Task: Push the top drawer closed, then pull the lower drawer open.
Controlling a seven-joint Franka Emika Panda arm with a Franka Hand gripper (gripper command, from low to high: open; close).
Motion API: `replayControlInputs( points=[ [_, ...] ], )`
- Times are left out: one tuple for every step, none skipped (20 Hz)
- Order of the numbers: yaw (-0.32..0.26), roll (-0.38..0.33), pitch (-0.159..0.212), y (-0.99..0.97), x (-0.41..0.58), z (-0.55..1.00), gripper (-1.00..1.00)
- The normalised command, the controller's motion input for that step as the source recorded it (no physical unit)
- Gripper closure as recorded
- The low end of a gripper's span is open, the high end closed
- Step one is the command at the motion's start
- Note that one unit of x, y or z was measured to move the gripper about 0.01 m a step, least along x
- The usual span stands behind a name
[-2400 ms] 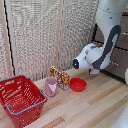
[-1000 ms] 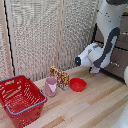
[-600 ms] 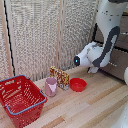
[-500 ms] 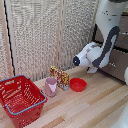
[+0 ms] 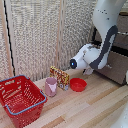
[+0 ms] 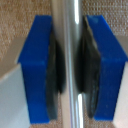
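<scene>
In the wrist view my gripper (image 6: 69, 65) is shut on a thin silver bar handle (image 6: 70, 30). Its blue fingers (image 6: 37, 65) and black pads press the bar from both sides. In the exterior view the white arm (image 5: 97, 52) reaches to the cabinet at the right, and the wrist hides the fingers there. The lower drawer (image 5: 116, 69) juts out from the cabinet, and the arm's hand is at its front, so the held handle appears to be this drawer's. Above it the top drawer (image 5: 122, 42) shows only as a dark front set further back.
On the wooden table stand a red basket (image 5: 20, 97) at the exterior view's left, a pink cup (image 5: 51, 86), a patterned box (image 5: 61, 77) and a red bowl (image 5: 78, 84). A woven screen (image 5: 40, 35) forms the back wall.
The arm has shifted slightly toward the exterior view's left while still at the drawer front. The things on the table have not moved.
</scene>
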Motion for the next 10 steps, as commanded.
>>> replayControlInputs(
  points=[
    [0.003,-0.025,-0.065,0.77,0.000,0.02,1.00],
    [0.005,-0.023,-0.063,0.74,0.000,0.03,1.00],
    [0.012,-0.010,-0.048,0.67,0.000,0.07,1.00],
    [0.000,-0.017,-0.031,0.61,0.020,0.05,1.00],
    [0.000,-0.002,-0.001,0.47,0.060,0.03,1.00],
    [0.002,0.000,0.000,0.39,0.049,0.03,-1.00],
    [0.012,0.000,0.000,0.16,0.026,0.09,-1.00],
    [0.022,0.000,0.000,0.11,0.023,0.11,-1.00],
    [0.007,-0.015,0.000,0.00,0.063,0.22,-1.00],
    [0.000,-0.012,0.000,0.00,0.086,0.31,-1.00]
  ],
)
